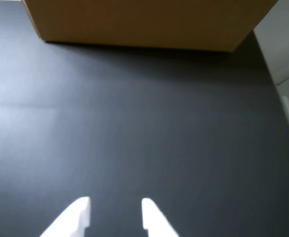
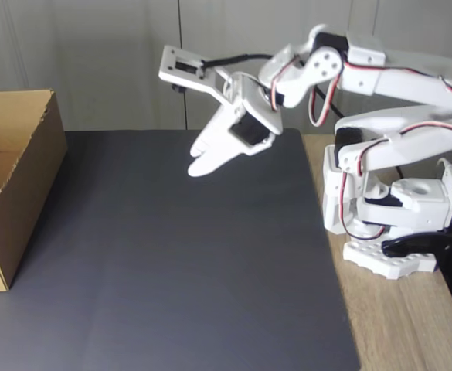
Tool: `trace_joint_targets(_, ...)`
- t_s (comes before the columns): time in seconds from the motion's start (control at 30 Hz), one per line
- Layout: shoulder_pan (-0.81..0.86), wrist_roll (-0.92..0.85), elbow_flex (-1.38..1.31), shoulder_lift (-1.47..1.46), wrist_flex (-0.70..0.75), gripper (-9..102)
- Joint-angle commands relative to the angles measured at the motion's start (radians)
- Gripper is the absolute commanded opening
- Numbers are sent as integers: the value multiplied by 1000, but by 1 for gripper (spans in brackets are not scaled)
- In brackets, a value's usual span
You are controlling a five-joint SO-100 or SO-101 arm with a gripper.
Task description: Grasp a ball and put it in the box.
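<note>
Right now the end effector (image 2: 197, 164) hangs in the air above the dark mat (image 2: 187, 255) that covers the surface, its two white fingers (image 1: 80, 212) parted a little with bare mat between them, grasping nothing. The box (image 2: 13, 182) sits at the mat's left edge in the fixed view, open at the top, and in the wrist view its brown wall (image 1: 144, 22) lies straight ahead. I cannot find the ball on the mat, and what little of the box's inside shows is bare, so I cannot tell where it is. The main risk, as I judge it, is a reach aimed at nothing: the arm could close on empty mat, or swing forward and knock the box's wall.
</note>
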Motion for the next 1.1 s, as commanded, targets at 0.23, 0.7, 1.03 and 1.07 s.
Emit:
trace_joint_targets(0.23, 11, 0, 224, 284, 58, 12)
trace_joint_targets(0.7, 20, -17, 345, 284, 44, 11)
trace_joint_targets(1.03, 2, -67, 403, 284, 155, 8)
trace_joint_targets(1.07, 0, -101, 403, 285, 161, 8)
